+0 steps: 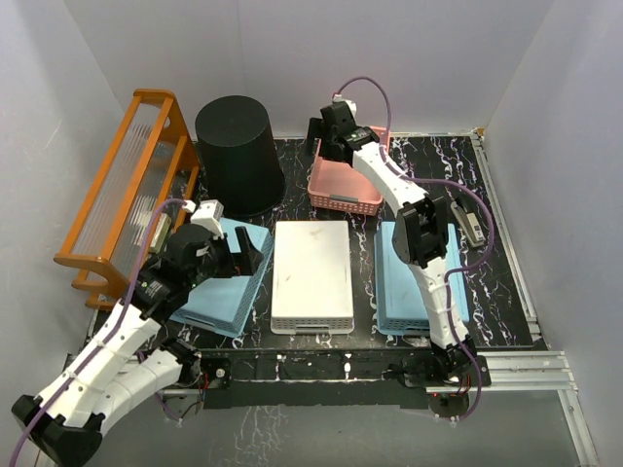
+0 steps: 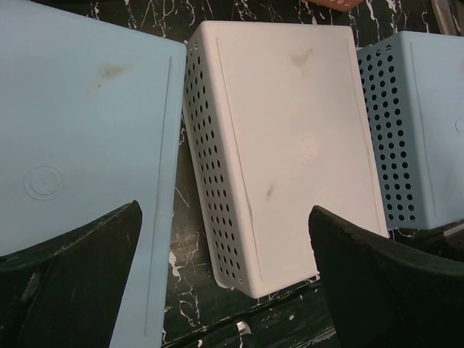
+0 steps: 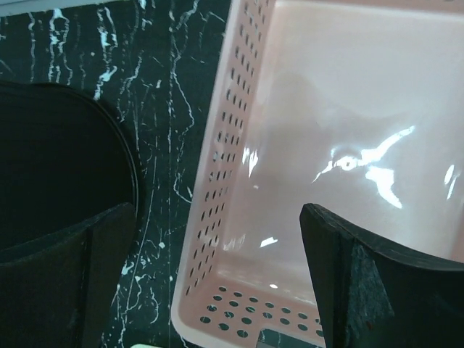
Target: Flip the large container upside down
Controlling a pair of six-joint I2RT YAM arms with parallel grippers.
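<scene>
The large container, a tall black ribbed round bin (image 1: 238, 156), stands at the back left of the table, and its top face looks dark and flat. Its edge shows at the left of the right wrist view (image 3: 58, 159). My right gripper (image 1: 326, 144) is open and empty above the pink basket's left wall, just right of the bin; its fingers (image 3: 377, 290) straddle that wall. My left gripper (image 1: 245, 255) is open and empty, low over the left blue basket (image 1: 219, 287), well in front of the bin. Its fingers (image 2: 65, 283) frame the white basket's near corner.
An orange rack (image 1: 127, 190) stands left of the bin. The pink basket (image 1: 346, 180) sits open side up (image 3: 326, 145). A white basket (image 1: 311, 275) lies bottom up (image 2: 290, 138) in the middle. A blue basket (image 1: 419, 287) lies right of it (image 2: 413, 123). White walls enclose the table.
</scene>
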